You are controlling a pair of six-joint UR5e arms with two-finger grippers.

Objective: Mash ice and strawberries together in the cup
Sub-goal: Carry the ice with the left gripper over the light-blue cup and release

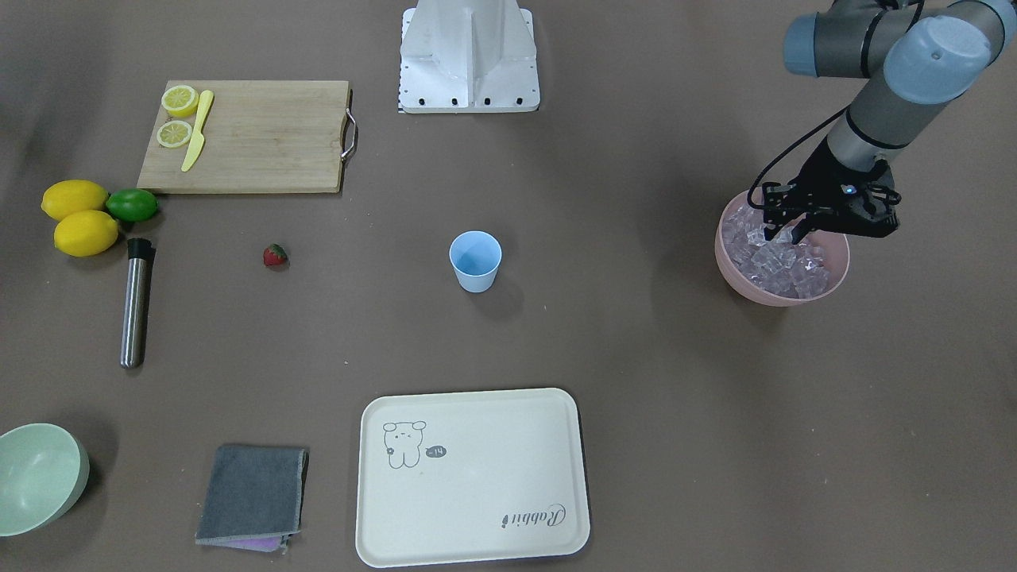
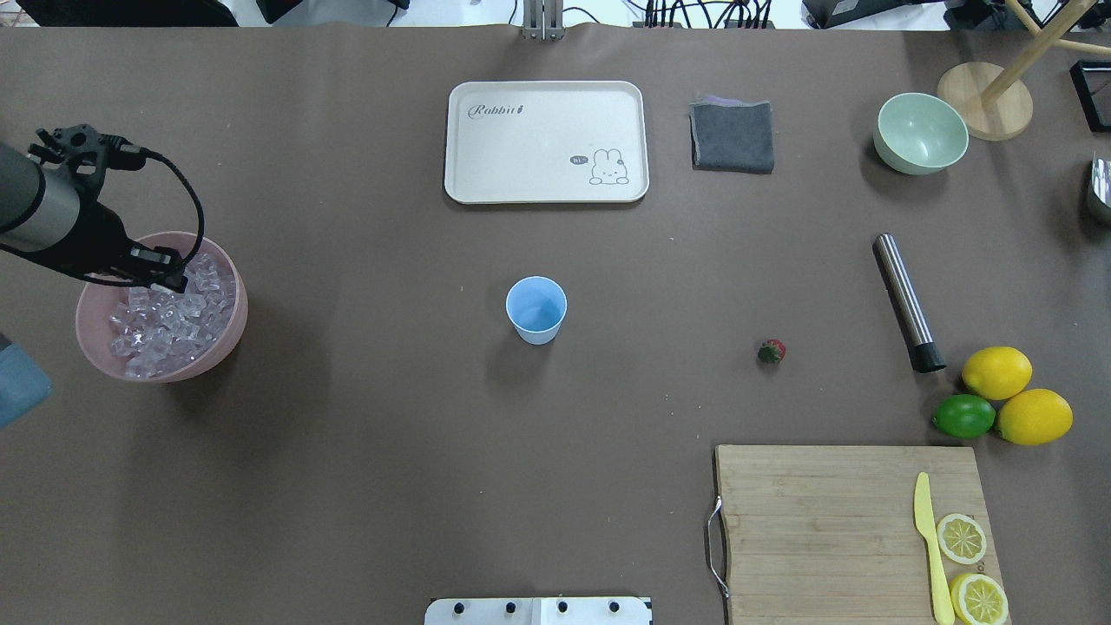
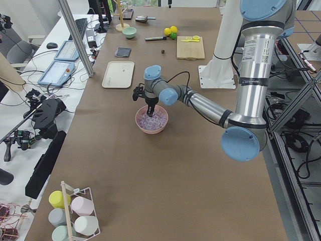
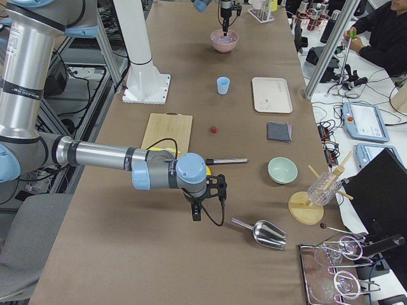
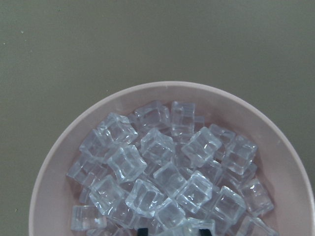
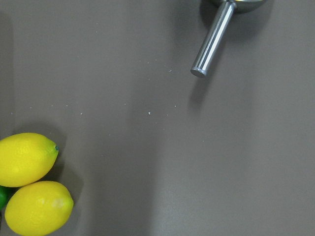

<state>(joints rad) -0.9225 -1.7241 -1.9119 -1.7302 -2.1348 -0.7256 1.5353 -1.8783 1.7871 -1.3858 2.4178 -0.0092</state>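
In the front-facing view the left gripper (image 1: 785, 232) hangs at the right edge of the frame, tips down above the ice in the pink bowl (image 1: 732, 276). Its fingers stand a little apart with a cube between them; whether they pinch it cannot be told. The cup (image 1: 475, 260) stands upright mid-frame, alone, with bare table (image 1: 636, 357) all round and a wide open stretch between it and the bowl. The strawberry (image 1: 275, 255) lies left of the cup, well apart. The tray (image 1: 373, 477) fills the lower middle. In the right-side view the right gripper (image 4: 196, 216) points down near a metal scoop (image 4: 264, 234); whether its claw is spread or pressed together cannot be told
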